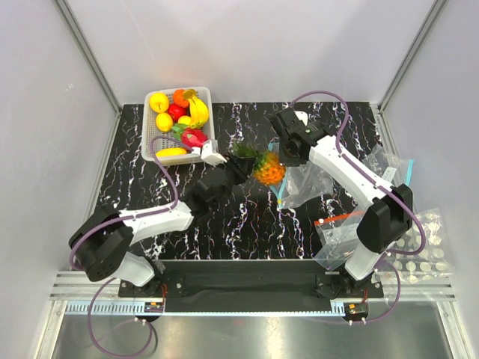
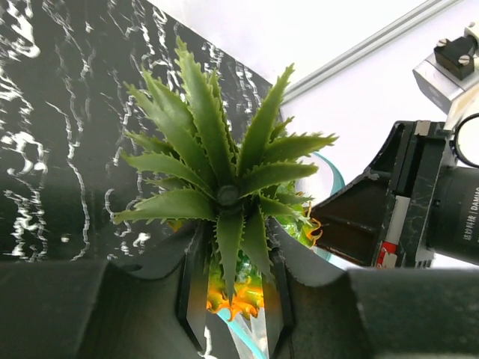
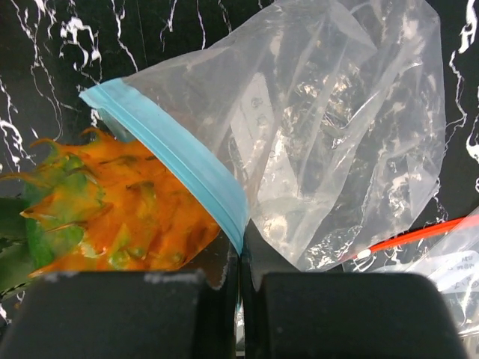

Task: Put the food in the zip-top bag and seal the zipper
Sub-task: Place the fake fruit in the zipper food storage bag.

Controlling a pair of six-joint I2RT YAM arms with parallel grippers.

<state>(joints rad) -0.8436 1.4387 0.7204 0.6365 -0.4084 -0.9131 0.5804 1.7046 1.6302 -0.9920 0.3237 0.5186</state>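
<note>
Left gripper point(image 1: 239, 169) is clamped on the pineapple point(image 1: 268, 170) at the base of its green crown, fingers point(image 2: 193, 295) either side of it. Right gripper point(image 1: 287, 155) is closed, pinching the middle of the zipper point(image 3: 172, 149) and lifting that lip of the bag point(image 1: 308, 183).

The pineapple's orange body sits at the bag's mouth, touching the teal strip, which arches over it in the right wrist view. How far inside it reaches I cannot tell. The two grippers are near each other, with the pineapple between them.

The rest of the bag trails toward the table's point(image 1: 247, 224) right edge, near a second bag point(image 1: 340, 224) with a red strip. Bare table lies near the arm bases. More fruit point(image 1: 179, 112) lies in a basket point(image 1: 149, 138) at the far left corner, well apart.
</note>
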